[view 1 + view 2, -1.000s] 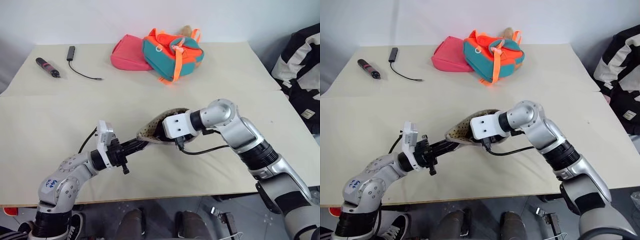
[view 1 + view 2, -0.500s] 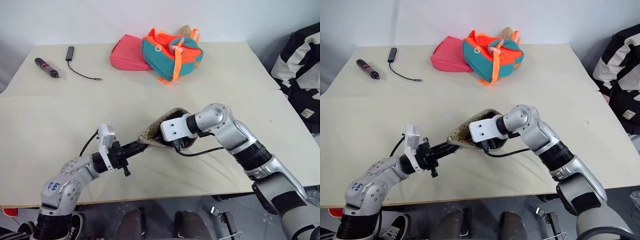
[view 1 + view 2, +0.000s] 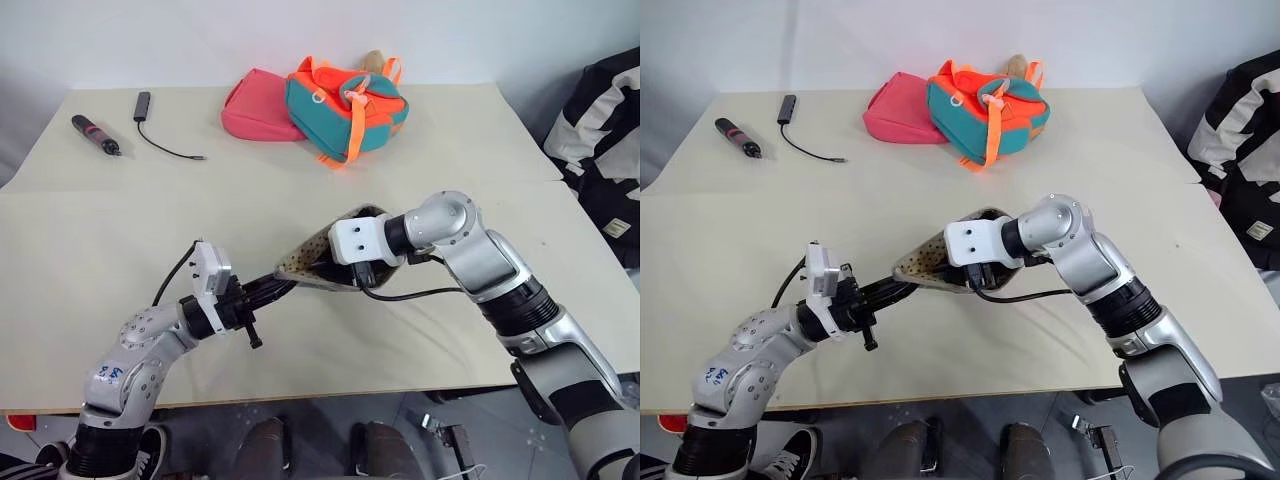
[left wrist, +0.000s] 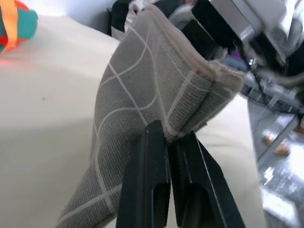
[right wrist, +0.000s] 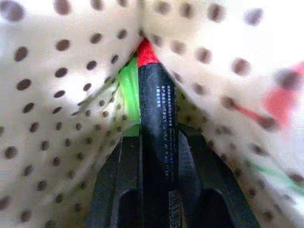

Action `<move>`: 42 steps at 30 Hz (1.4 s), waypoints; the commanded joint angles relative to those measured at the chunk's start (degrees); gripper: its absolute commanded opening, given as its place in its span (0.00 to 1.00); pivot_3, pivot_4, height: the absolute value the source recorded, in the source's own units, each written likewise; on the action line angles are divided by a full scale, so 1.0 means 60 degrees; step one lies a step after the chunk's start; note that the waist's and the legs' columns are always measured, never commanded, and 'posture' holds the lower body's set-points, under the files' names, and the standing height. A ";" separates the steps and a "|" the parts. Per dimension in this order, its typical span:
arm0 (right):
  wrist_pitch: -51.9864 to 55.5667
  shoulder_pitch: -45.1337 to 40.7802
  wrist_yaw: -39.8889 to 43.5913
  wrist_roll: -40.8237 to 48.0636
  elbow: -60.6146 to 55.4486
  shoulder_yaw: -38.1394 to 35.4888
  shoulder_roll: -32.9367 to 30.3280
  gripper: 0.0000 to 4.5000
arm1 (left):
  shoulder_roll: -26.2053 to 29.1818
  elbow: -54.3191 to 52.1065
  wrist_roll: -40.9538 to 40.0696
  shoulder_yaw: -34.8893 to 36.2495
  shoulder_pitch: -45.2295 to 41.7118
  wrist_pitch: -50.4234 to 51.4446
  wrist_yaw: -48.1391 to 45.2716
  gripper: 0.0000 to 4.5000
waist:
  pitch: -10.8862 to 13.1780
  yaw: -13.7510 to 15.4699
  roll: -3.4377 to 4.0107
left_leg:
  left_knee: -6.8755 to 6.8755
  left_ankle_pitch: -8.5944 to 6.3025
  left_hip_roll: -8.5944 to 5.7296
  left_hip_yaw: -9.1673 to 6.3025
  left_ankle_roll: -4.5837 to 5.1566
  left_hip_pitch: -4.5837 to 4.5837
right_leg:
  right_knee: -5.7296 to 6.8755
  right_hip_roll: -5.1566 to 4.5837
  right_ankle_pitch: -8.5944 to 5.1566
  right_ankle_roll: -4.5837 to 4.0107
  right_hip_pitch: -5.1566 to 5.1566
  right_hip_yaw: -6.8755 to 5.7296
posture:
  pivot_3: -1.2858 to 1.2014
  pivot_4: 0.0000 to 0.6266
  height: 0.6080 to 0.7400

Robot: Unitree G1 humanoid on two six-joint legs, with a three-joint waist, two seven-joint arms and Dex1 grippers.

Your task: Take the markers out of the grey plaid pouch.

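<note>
Right jaws clamped on dark marker; left jaws pinching pouch.

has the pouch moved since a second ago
Yes, slightly. The grey plaid pouch, pinched by the left tool with the right tool inside it, sits a little higher and nearer the teal-orange backpack.

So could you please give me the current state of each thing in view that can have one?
grey plaid pouch: open, held up off the table
left gripper: shut on the pouch's corner
right gripper: inside the pouch, shut on the dark marker
dark marker: gripped, not yet out of the pouch
green marker: inside the pouch
backpack: lying on the table
</note>
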 commanded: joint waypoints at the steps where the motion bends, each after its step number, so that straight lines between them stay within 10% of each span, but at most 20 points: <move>1: 0.0598 -0.0196 -0.0358 0.0471 -0.0233 -0.1012 -0.0117 0.13 | 0.0120 0.0236 0.0578 -0.0254 0.0227 -0.0416 -0.0235 0.00 | 0.0000 0.0001 0.0000 | -0.0001 0.0000 0.0000 0.0000 0.0000 0.0000 | 0.0000 -0.0002 0.0000 0.0000 0.0000 0.0000 | 0.52 0.24 1.00; 21: -0.0068 0.0617 0.0093 0.1009 -0.1297 -0.0875 -0.0543 0.13 | -0.1047 0.0565 -0.1563 0.1149 -0.0455 0.0886 0.1097 0.00 | 0.0000 0.0018 -0.0001 | 0.0005 -0.0002 -0.0003 0.0002 0.0037 -0.0003 | -0.0003 -0.0004 0.0002 0.0003 0.0006 -0.0004 | 0.52 0.24 1.00; 30: 0.2495 0.0900 -0.0620 0.1218 -0.1605 -0.0566 0.0259 0.13 | -0.0984 -0.0045 0.0495 0.0013 -0.0568 -0.1219 0.0501 0.00 | 0.0000 0.0011 -0.0001 | 0.0003 -0.0015 0.0003 0.0010 0.0015 -0.0002 | -0.0010 0.0004 0.0002 0.0003 0.0004 0.0002 | 0.52 0.24 1.00; 42: 0.1498 0.1204 -0.0297 0.0722 -0.1995 0.0080 -0.0173 0.13 | -0.1334 -0.0044 0.1768 -0.0573 -0.0347 -0.2413 0.0729 0.00 | 0.0000 0.0030 -0.0001 | 0.0003 -0.0028 0.0003 0.0013 0.0028 -0.0006 | -0.0019 -0.0004 0.0002 0.0004 0.0001 0.0000 | 0.52 0.24 1.00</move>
